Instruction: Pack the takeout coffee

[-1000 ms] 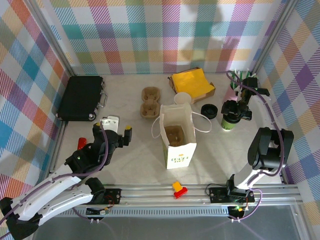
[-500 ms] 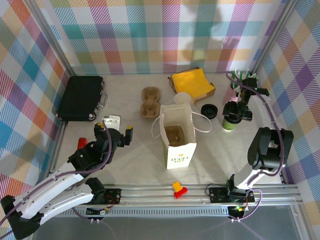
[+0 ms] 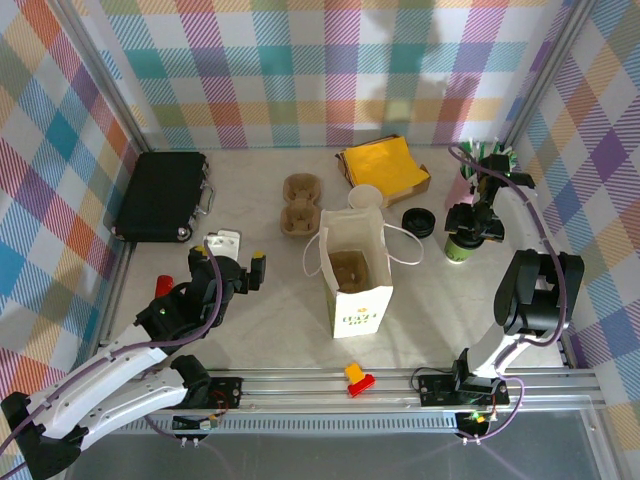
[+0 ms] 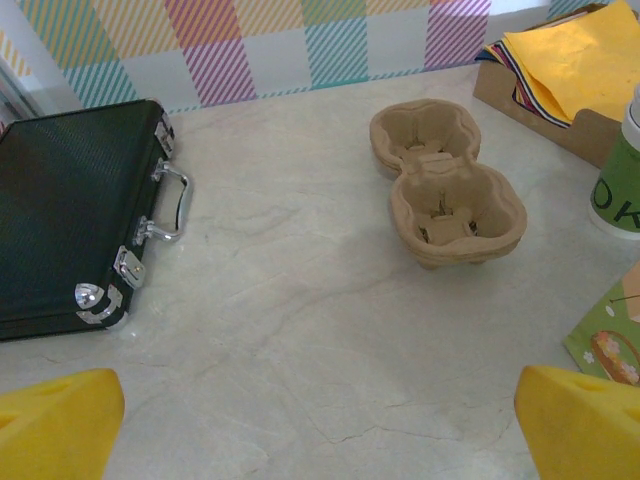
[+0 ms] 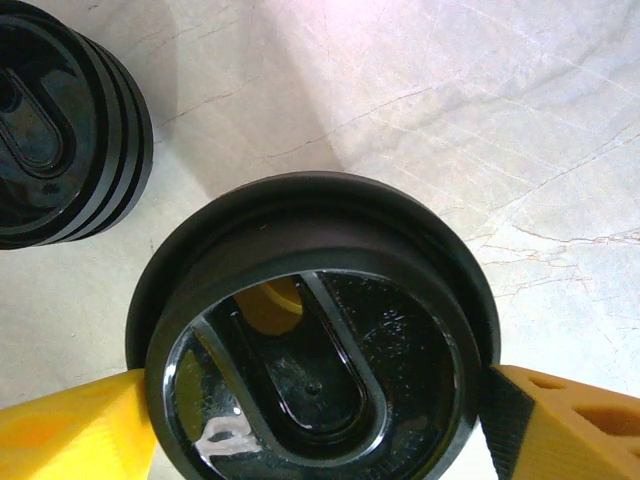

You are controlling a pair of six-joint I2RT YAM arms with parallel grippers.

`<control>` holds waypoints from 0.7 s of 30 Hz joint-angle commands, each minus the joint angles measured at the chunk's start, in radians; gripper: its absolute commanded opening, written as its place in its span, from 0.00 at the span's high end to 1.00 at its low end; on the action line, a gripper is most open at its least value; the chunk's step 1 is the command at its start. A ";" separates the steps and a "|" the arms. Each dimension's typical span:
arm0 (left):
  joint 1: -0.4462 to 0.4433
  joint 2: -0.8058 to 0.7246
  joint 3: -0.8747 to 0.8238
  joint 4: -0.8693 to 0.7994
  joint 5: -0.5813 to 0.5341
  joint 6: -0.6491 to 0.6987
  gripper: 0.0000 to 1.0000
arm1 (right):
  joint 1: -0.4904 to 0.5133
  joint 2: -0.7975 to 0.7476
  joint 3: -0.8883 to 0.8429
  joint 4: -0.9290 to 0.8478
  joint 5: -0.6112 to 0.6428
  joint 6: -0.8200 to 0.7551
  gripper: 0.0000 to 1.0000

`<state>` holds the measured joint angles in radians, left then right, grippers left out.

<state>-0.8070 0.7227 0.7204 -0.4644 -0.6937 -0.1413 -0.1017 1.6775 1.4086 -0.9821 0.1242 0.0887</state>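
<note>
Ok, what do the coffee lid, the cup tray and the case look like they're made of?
Coffee lid: glossy black plastic, by its moulded ridges and sharp highlights. Cup tray: matte brown moulded pulp, likely, by its rough fibrous surface. Case: black textured shell, plastic or covered board, unclear which; shiny metal handle and latches.

The desk (image 3: 250,320) carries one lidded takeout coffee (image 3: 457,247) at the right of the frame, one lidless cup (image 3: 365,196) near the centre, one pink cup of sticks (image 3: 463,183) at the upper right, and one stack of black lids (image 3: 418,222) whose number cannot be told. There is also one black case (image 3: 160,195) at the upper left, one two-well cardboard carrier (image 3: 300,205), one box of yellow napkins (image 3: 385,165) and one white paper bag (image 3: 357,270). One small white object (image 3: 222,242) lies at the left, and one red-and-yellow piece (image 3: 358,377) sits at the lower edge.
</note>
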 commanded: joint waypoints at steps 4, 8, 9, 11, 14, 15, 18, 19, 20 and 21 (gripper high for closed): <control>0.012 -0.010 -0.004 0.006 0.017 -0.014 0.00 | 0.011 0.020 0.025 -0.032 0.006 0.003 0.19; 0.012 -0.011 -0.007 0.006 0.022 -0.019 0.00 | 0.021 0.022 0.021 -0.029 -0.007 0.005 0.20; 0.011 -0.011 -0.006 0.005 0.022 -0.020 0.00 | 0.023 0.024 0.022 -0.029 -0.008 0.005 0.20; 0.011 -0.012 -0.006 0.003 0.025 -0.020 0.00 | 0.025 0.027 0.023 -0.030 -0.005 0.008 0.20; 0.011 -0.014 -0.003 -0.003 0.029 -0.021 0.00 | 0.025 0.031 0.024 -0.030 0.006 0.015 0.19; 0.011 -0.014 -0.003 -0.003 0.029 -0.021 0.00 | 0.025 0.030 0.022 -0.029 0.009 0.016 0.19; 0.012 -0.019 -0.006 -0.005 0.032 -0.026 0.00 | 0.026 0.030 0.020 -0.025 0.020 0.024 0.17; 0.014 -0.020 -0.006 -0.006 0.034 -0.025 0.00 | 0.026 0.029 0.020 -0.023 0.023 0.028 0.17; 0.012 -0.021 -0.007 -0.006 0.034 -0.027 0.00 | 0.026 0.031 0.020 -0.023 0.023 0.031 0.17; 0.013 -0.022 -0.008 -0.006 0.035 -0.029 0.00 | 0.025 0.033 0.022 -0.023 0.021 0.032 0.17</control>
<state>-0.8021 0.7193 0.7204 -0.4664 -0.6693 -0.1528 -0.0837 1.6878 1.4158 -0.9855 0.1390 0.0971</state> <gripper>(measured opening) 0.996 0.829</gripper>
